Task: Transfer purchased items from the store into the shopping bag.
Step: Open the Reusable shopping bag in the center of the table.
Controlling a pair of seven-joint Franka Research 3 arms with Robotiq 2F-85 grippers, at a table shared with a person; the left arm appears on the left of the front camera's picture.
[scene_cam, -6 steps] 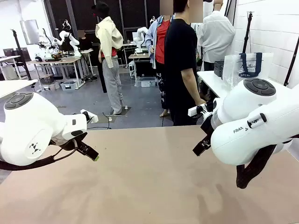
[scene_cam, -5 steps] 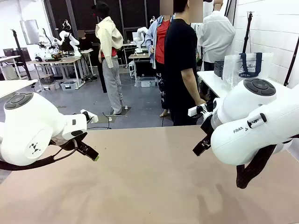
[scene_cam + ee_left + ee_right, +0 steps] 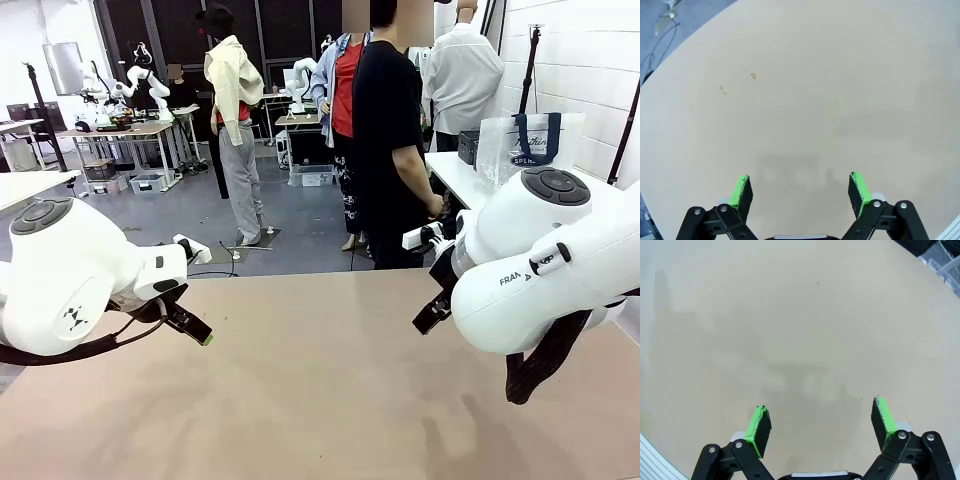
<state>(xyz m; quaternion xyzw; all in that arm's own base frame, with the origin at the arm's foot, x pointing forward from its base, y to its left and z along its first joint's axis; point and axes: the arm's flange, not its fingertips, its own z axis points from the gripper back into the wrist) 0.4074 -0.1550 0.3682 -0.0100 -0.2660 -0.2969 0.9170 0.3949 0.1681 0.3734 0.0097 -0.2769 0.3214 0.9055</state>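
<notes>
Above the table (image 3: 320, 400), left gripper (image 3: 800, 187) and right gripper (image 3: 821, 422) hover, jaws apart, empty; bag (image 3: 530, 140) stands far right.

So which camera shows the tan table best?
The front view: the table spreads wide to its far edge. The left wrist view shows a close patch with small specks under the open left gripper; the right wrist view, a plain patch under the open right gripper.
</notes>
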